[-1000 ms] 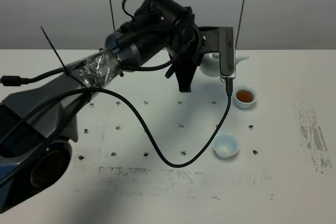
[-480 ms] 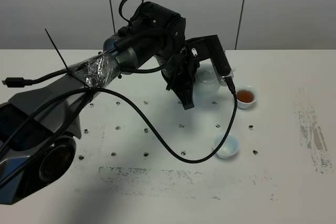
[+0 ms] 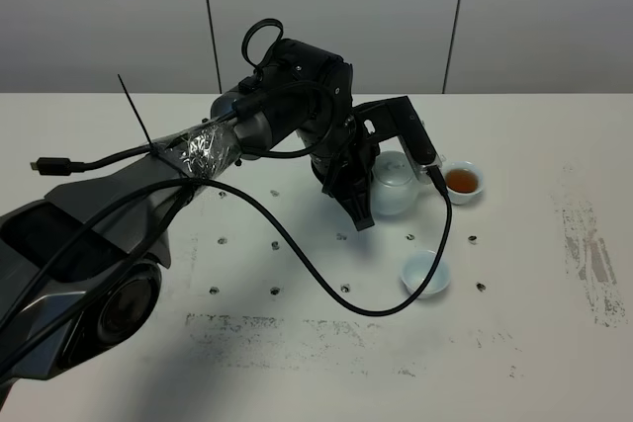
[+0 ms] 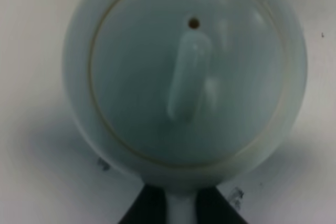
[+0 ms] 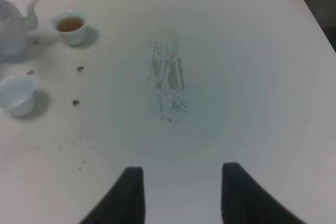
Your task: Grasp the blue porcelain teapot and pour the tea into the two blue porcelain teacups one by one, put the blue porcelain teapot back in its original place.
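Our left gripper is closed on the handle of the teapot: the two dark fingers pinch the thin loop from either side, and the pot hangs upright beyond them, lid seated. In the high view the teapot is to the left of the two cups. The full cup is just beside it on the right, and the empty cup is near it on the side toward the camera. The right gripper stands open over bare table, well apart from all three.

The first danger, as we judge it, is the grip itself. The pinch takes only a narrow, glossy loop, so when we tip the pot its weight may turn it about the fingers and send the stream wide. The lid is held by nothing but its own seat, and a steep tilt could drop it onto a cup.

The spout points toward the full cup. If we pour without first swinging round to the empty one, tea goes over the brim.

The black cable loops down from the wrist and passes close by the empty cup. We cannot tell from this height whether it touches the rim. Any sweep of the arm may drag the loop and shove or upset that light cup.
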Available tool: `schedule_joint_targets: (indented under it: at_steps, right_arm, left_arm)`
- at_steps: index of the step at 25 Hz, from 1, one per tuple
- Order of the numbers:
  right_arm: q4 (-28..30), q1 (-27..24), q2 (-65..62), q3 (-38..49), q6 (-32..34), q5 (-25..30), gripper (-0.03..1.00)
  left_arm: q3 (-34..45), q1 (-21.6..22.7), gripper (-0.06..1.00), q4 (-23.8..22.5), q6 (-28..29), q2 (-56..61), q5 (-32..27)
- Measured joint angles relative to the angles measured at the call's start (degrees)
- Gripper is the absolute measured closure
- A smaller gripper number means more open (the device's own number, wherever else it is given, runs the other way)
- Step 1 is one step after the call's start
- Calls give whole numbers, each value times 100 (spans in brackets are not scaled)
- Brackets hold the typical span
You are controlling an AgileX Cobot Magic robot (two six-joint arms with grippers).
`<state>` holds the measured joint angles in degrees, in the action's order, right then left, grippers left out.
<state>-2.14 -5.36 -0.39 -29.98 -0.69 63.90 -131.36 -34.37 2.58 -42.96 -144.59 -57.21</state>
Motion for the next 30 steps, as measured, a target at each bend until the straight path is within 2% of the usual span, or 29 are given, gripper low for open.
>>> schedule_joint_targets:
  at_steps: [6,11,14,17,20,24,30]
  right_arm:
    - [0,0,0,0,0,0,61]
    - [0,0,0,0,0,0,61]
    - [0,0,0,0,0,0,61]
    - [0,0,0,0,0,0,61]
    - [0,0,0,0,0,0,61]
    - [0,0,0,0,0,0,61]
    - [0,0,0,0,0,0,61]
  left_arm:
    - [0,0,83,-13,-177,102,32]
    - [321,-54,83,-414,-332,730,112]
    - [1332,-92,83,-465,-728,1385,628]
    - [2679,-115,83,-495,-1363,1987,1406]
    - [3540,-150,83,-695,-2047,2351,2028]
    - [3801,-225,83,-1149,-2677,2404,2306]
    - [3819,-372,83,-1797,-2831,2384,2679]
